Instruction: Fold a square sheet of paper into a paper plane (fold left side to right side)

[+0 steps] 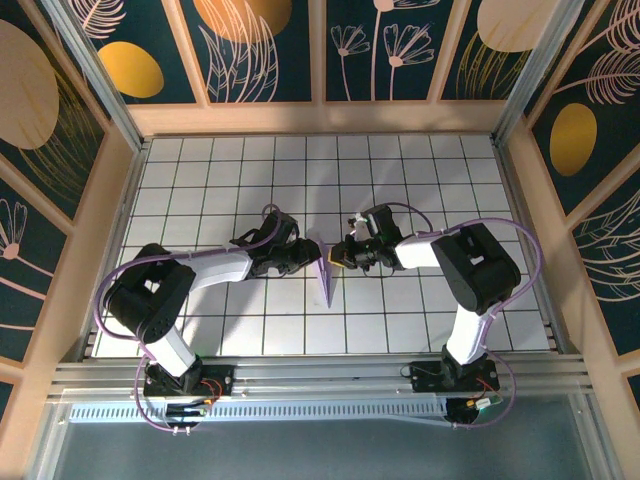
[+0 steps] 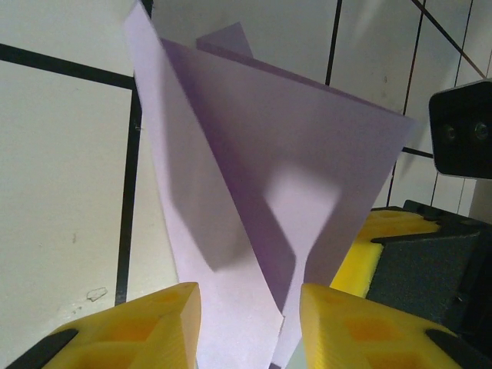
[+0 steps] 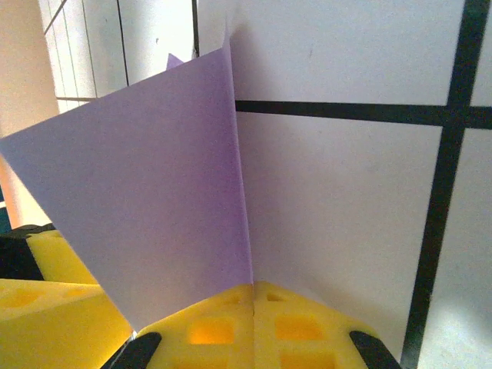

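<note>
The lavender paper plane (image 1: 326,275) is a slim pointed dart standing on edge at the table's middle, its tip toward the near edge. My right gripper (image 1: 340,257) holds its wide end from the right. In the right wrist view that gripper (image 3: 254,296) is shut on it, and the paper plane (image 3: 154,200) rises out of the seam between the yellow pads. My left gripper (image 1: 303,258) meets it from the left. In the left wrist view the left gripper (image 2: 250,327) is open, and the paper plane (image 2: 261,154) stands loose in the gap, its flaps creased.
The white grid table (image 1: 400,180) is walled by wooden panels at the back (image 1: 320,118) and both sides. An aluminium rail (image 1: 320,375) runs along the near edge by the arm bases. The right gripper's yellow pad (image 2: 384,231) sits close behind the paper.
</note>
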